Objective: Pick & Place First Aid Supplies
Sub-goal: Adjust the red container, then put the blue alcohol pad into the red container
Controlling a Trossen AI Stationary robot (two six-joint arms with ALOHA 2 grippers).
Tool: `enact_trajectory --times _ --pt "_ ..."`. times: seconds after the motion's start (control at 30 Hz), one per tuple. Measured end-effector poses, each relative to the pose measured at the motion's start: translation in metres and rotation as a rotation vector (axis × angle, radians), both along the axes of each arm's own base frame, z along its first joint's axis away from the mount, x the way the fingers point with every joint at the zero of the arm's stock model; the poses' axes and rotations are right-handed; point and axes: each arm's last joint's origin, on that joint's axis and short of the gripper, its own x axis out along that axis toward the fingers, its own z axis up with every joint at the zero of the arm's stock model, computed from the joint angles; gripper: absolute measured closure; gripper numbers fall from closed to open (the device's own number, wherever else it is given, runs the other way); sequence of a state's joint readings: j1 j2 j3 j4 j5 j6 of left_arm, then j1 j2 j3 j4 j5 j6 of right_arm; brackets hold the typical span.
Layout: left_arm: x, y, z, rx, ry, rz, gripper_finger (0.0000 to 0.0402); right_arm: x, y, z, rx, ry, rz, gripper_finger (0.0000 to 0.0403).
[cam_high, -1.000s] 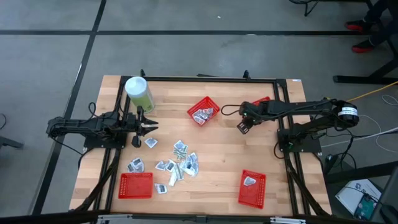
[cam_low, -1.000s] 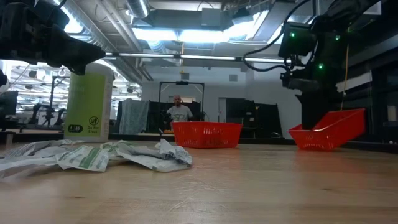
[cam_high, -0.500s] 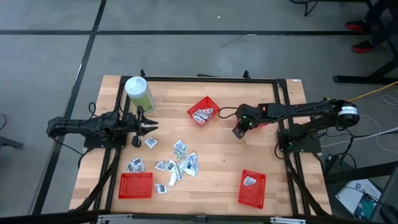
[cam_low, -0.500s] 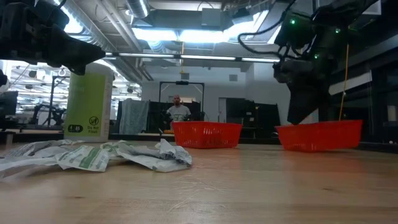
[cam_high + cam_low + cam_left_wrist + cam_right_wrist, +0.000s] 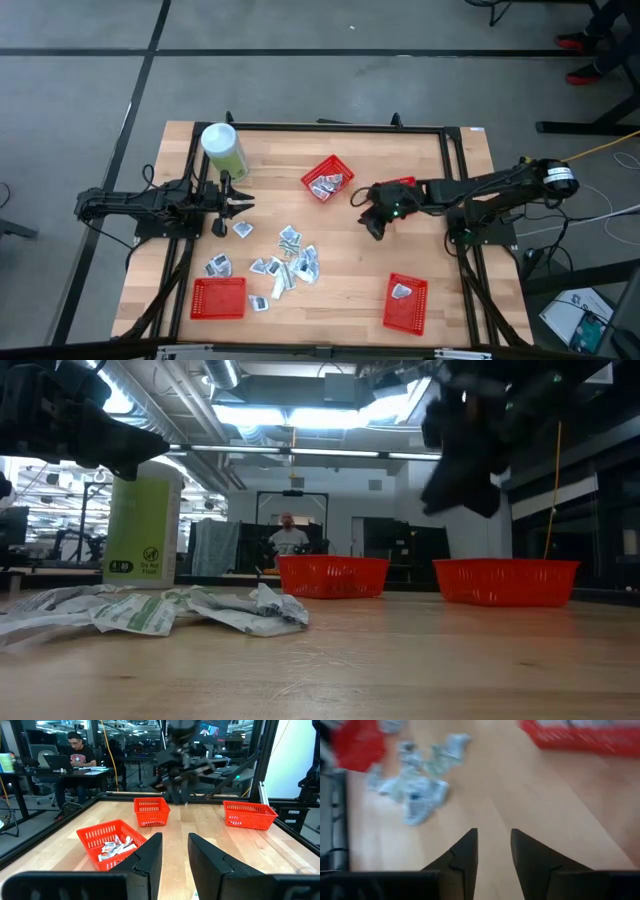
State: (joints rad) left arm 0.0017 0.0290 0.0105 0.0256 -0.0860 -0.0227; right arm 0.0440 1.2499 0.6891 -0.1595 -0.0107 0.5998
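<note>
The first aid supplies [image 5: 285, 260] lie as a loose pile of small white-grey packets on the wooden table, left of centre; the right wrist view also shows the pile [image 5: 415, 790]. More packets lie in the middle red basket [image 5: 328, 180] and one in the near-right basket [image 5: 405, 300]. My right gripper [image 5: 373, 228] hangs open above bare wood right of the pile, slanting down, with nothing between its fingers [image 5: 462, 852]. My left gripper [image 5: 236, 205] stands open and level at the table's left side, above a single packet [image 5: 242, 229], holding nothing.
A pale-green canister [image 5: 222, 148] with a white lid stands at the far left. An empty red basket [image 5: 218, 298] sits near left. Another red basket [image 5: 400, 184] sits level, partly under my right arm. Bare wood lies between the pile and the right-hand baskets.
My right gripper has swung toward the table's near edge and a little left, toward the pile, and has tipped from nearly straight down to slanting. The red basket beside that arm stood tilted a second ago and now sits level on the table.
</note>
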Motion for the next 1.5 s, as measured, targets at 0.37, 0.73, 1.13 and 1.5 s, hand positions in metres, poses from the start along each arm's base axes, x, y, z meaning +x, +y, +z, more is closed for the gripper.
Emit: enact_trajectory --times 0.37,0.73,1.13,1.5 --pt "0.000 0.000 0.000 0.000 0.000 0.000 0.0313 0.013 0.045 0.005 -0.204 -0.194 0.125 0.0286" --pt "0.000 0.000 0.000 0.000 0.000 0.000 0.0313 0.073 0.084 -0.003 -0.409 -0.138 0.359 0.0286" --pt "0.000 0.000 0.000 0.000 0.000 0.000 0.0313 0.132 0.111 -0.024 -0.400 -0.087 0.404 0.0286" --pt "0.000 0.000 0.000 0.000 0.003 0.000 0.0313 0.148 0.139 -0.046 -0.368 -0.054 0.428 0.0286"
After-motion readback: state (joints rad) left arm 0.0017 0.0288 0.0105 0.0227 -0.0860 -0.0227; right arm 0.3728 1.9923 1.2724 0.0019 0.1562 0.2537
